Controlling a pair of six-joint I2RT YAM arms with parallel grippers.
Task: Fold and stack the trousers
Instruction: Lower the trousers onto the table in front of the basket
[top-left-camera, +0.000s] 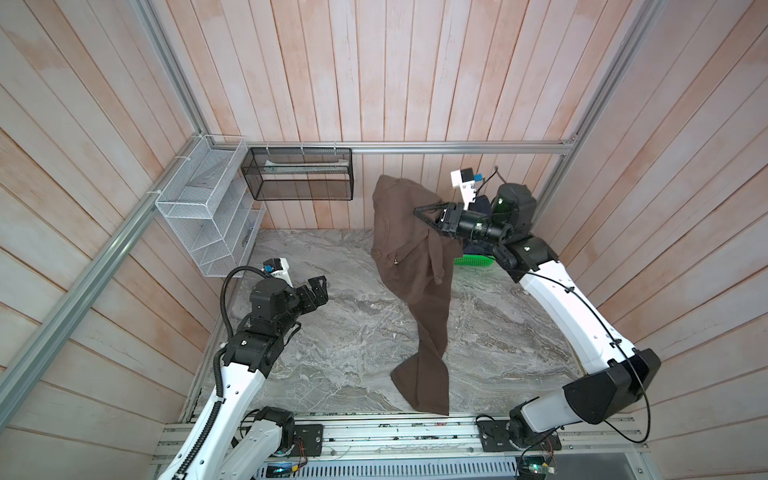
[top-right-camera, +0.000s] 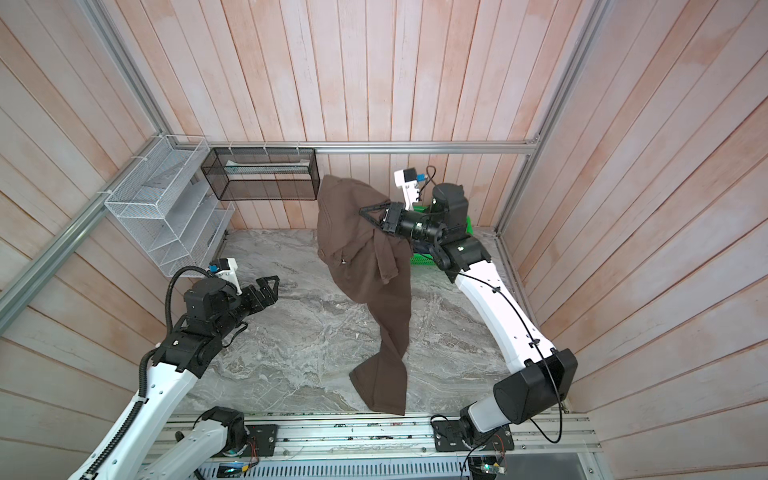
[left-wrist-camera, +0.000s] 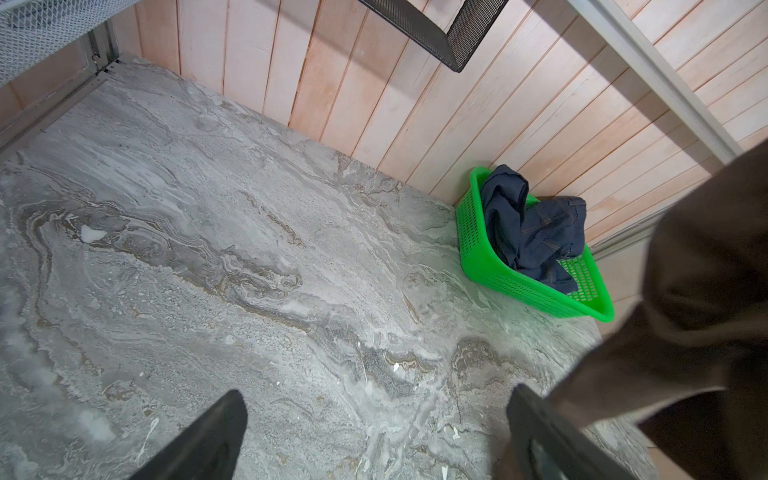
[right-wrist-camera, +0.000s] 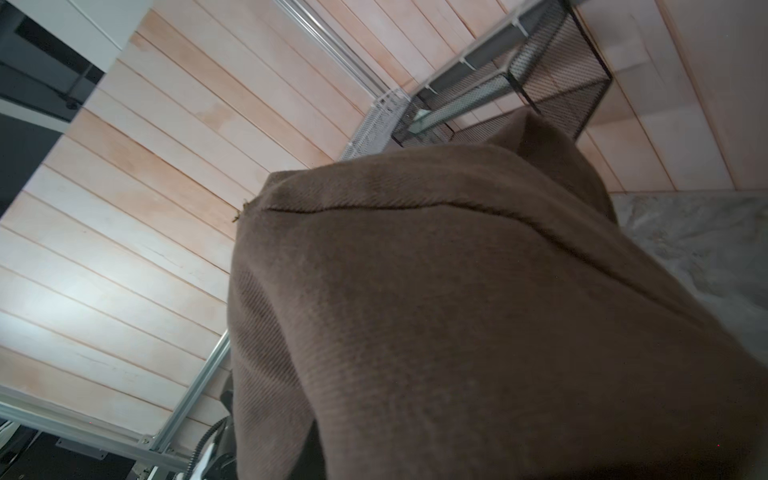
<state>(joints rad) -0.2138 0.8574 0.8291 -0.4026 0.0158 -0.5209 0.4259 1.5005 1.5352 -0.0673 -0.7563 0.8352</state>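
Reaching high, right end effector (top-left-camera: 423, 215) clamps trousers (top-left-camera: 415, 274); left end effector (top-left-camera: 321, 291) gapes low

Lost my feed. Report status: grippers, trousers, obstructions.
Right gripper shut on trousers, held high, hem on table. Left gripper open, empty. Green basket in far corner, apart.

Well ahead of your left gripper (left-wrist-camera: 374, 397), a green basket (left-wrist-camera: 498, 286) holds a navy denim garment (left-wrist-camera: 536, 232) on the marble tabletop (left-wrist-camera: 208, 249).
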